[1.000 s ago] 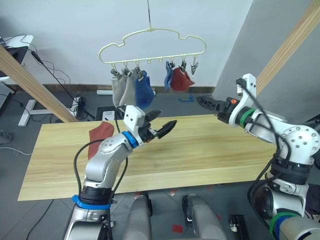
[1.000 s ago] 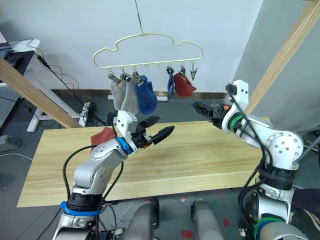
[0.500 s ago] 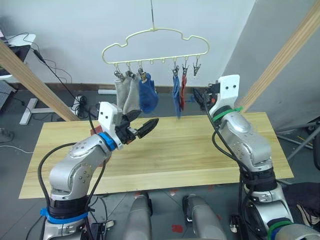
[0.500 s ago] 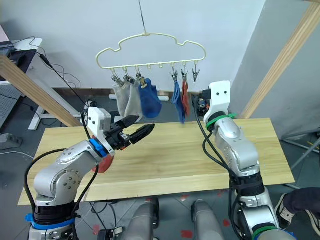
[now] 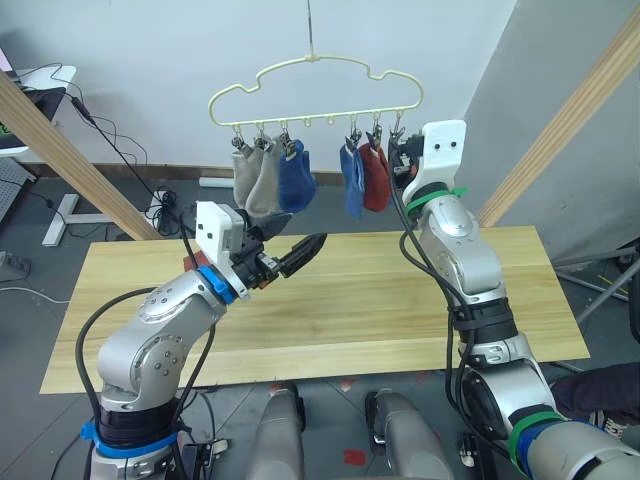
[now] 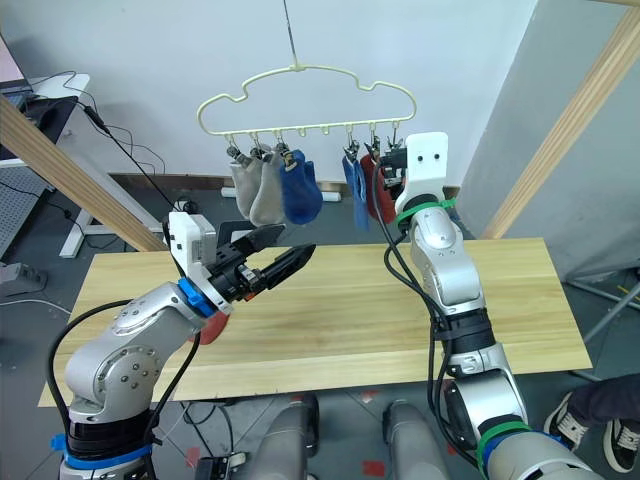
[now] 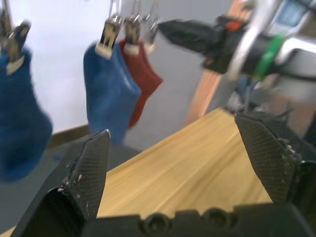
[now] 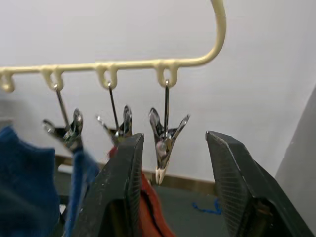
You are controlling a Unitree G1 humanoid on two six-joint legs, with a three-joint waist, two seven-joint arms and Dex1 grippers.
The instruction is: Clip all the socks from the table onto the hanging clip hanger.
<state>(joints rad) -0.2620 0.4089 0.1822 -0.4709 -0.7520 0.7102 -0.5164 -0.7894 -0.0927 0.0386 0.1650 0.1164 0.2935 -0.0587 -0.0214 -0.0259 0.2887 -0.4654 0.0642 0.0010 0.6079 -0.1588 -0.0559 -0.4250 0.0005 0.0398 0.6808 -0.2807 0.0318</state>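
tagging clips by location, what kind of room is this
Probably a lab or workshop test space, not a home laundry: a long light wood plank table on grey floor, loose black cables trailing along a bare white wall, and a pale-yellow wire clip hanger hung between slanted wooden beams.

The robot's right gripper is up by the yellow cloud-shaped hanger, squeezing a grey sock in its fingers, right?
Not quite. The right gripper is up by the pale-yellow cloud-shaped wire clip hanger, but its fingers are open and hold nothing; a bare metal clip hangs between them. The right wrist view shows this.
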